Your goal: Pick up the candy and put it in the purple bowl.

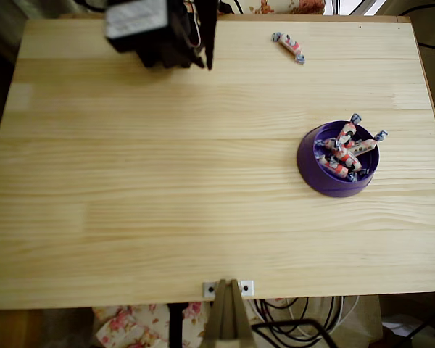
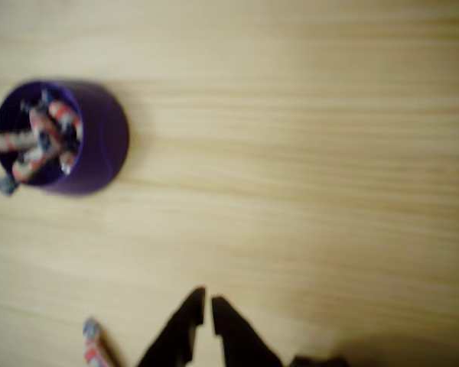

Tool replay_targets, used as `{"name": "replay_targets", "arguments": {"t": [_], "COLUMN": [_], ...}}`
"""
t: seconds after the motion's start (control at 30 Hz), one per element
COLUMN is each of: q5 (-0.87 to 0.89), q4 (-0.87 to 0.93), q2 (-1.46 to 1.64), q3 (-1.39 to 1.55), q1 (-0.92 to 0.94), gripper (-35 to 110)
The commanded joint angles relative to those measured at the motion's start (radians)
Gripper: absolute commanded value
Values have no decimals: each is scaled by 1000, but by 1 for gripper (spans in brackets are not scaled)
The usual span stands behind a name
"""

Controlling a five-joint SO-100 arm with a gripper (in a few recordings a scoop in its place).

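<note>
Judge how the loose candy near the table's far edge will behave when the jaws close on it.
The candy looks small and light, so it would probably skid on the smooth table if nudged. Its twisted ends look floppy; the middle seems the firmer grip. Lying flat and oblong, it may roll sideways.

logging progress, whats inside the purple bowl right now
The purple bowl holds a pile of wrapped candies, several overlapping, ends poking over the rim. Whatever lies beneath the pile is covered.

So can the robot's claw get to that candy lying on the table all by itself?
Probably yes. The candy lies alone on bare wood, apart from the purple bowl, with nothing between it and the gripper.
</note>
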Motion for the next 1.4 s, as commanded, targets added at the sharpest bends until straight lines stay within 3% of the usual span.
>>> {"name": "replay_targets", "arguments": {"t": [0.0,0.47,0.8,1.0,1.37], "q5": [34,101,75,89,201], "q4": [26,5,-198,-307,-239], "q2": [-6,8,222,57,-245], "q3": [-67,31,265,245,87], "q1": [-77,-446,-678,-773,-934], "gripper": [1,1,0,0,0]}}
